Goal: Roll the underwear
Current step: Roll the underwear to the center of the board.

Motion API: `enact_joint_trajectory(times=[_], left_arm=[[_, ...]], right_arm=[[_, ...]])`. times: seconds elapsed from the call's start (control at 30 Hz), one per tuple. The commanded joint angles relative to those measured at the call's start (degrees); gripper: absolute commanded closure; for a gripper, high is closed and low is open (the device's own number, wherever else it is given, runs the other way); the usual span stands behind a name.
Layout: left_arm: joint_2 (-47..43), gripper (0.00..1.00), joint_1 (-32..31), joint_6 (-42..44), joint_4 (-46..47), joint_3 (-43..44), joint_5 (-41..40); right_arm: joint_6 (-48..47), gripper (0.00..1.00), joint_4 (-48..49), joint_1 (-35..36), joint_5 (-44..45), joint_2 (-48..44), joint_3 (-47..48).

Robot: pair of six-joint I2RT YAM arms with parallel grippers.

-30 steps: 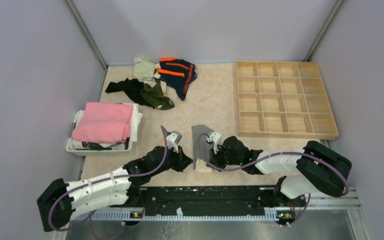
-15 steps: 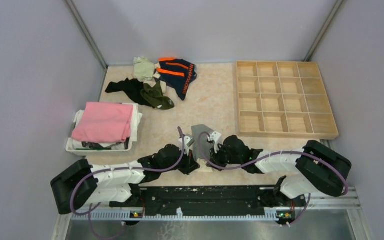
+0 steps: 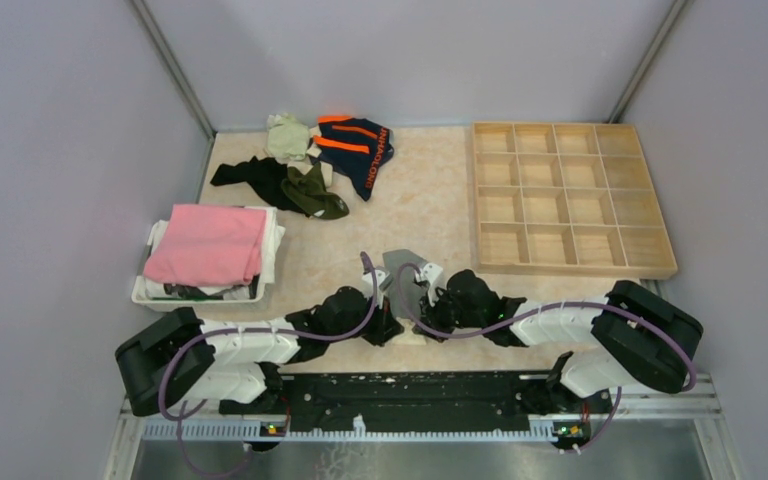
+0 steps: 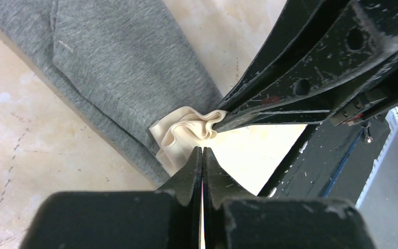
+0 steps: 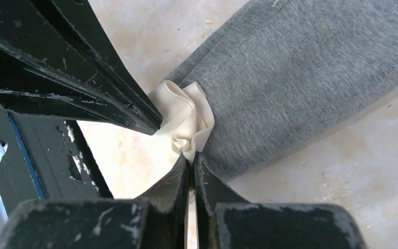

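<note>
From above, the grey underwear [image 3: 400,266] lies flat on the table [image 3: 420,205], near the front edge.

Left wrist: the left fingers [image 4: 202,151] are pressed shut against the cream waistband [image 4: 184,132]. I can't tell whether they hold any cloth.

Right wrist: the right fingers [image 5: 192,158] are pinched shut on a bunched fold of that band.

I'd tuck it tight and level before rolling.

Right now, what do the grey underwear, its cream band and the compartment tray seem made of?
The grey underwear: soft knit, probably cotton jersey; heathered, matte, with a fine knit texture. The cream band: smoother, likely elastic; it bunches in slightly shiny folds. The compartment tray: pale, unfinished-looking wood; the grain is too small to confirm.
</note>
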Motion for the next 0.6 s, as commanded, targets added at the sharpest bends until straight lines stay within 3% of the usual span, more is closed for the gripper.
enact_joint_trajectory(times=[0.0,0.3,0.57], left_arm=[[0.4,1.0,-0.29,-0.52,3.56,-1.39,-1.8],[-0.16,1.0,-0.29,-1.15,2.0,-3.62,-4.04],[0.96,1.0,-0.25,-2.05,0.74,-3.94,-4.37]], right_arm=[[0.56,0.97,0.01,-0.52,-0.88,0.44,2.58],[0.9,0.93,-0.3,-0.52,-0.8,-0.79,2.76],[0.48,0.8,-4.55,-0.51,2.99,-5.48,3.19]])
